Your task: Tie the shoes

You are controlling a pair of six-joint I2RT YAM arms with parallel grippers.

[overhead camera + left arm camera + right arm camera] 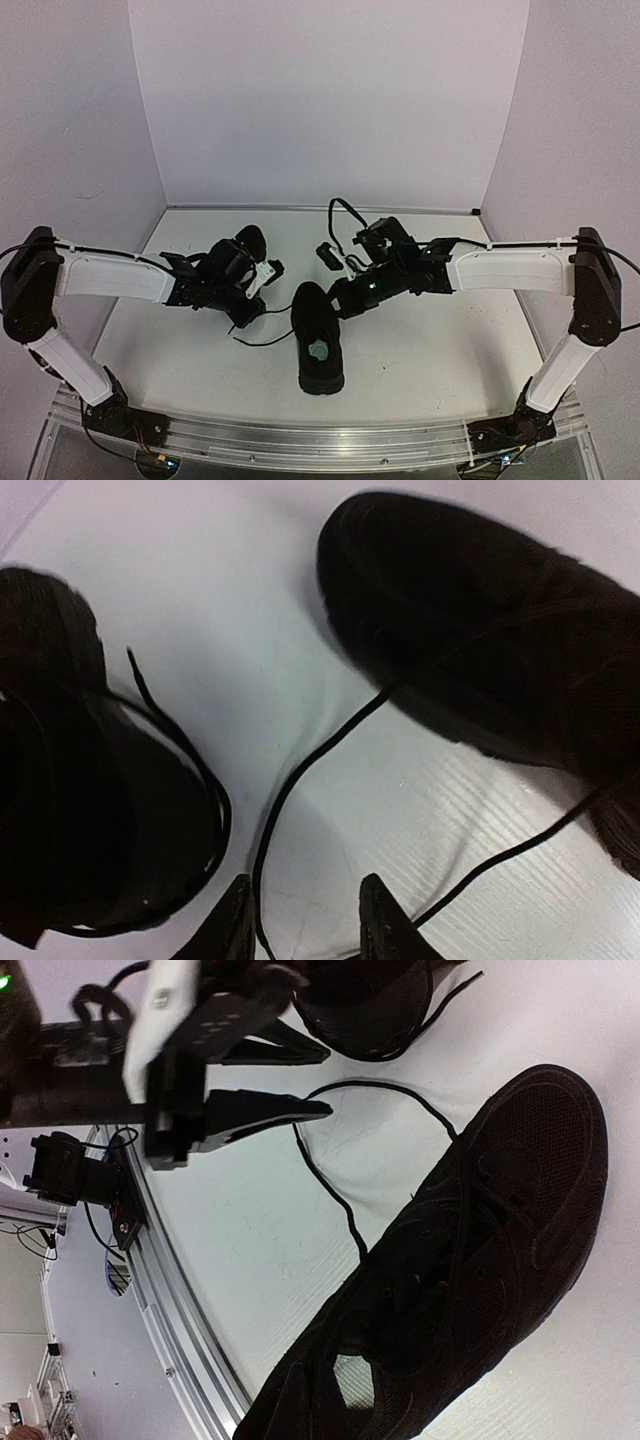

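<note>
Straddling the lace (300,767), your left gripper (305,900) has jaws apart, set to pinch it; your right gripper (340,300), by the shoe (322,375), hides its jaws.

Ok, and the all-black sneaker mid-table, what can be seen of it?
The all-black low-top sneaker stands on its sole mid-table, toe towards the far side. Its upper looks like mesh fabric, and a pale patch shows inside its opening. It is untied: a thin black lace trails over the white table and passes between the open fingers of the left gripper. The right gripper is close beside its toe, contact unclear.
</note>
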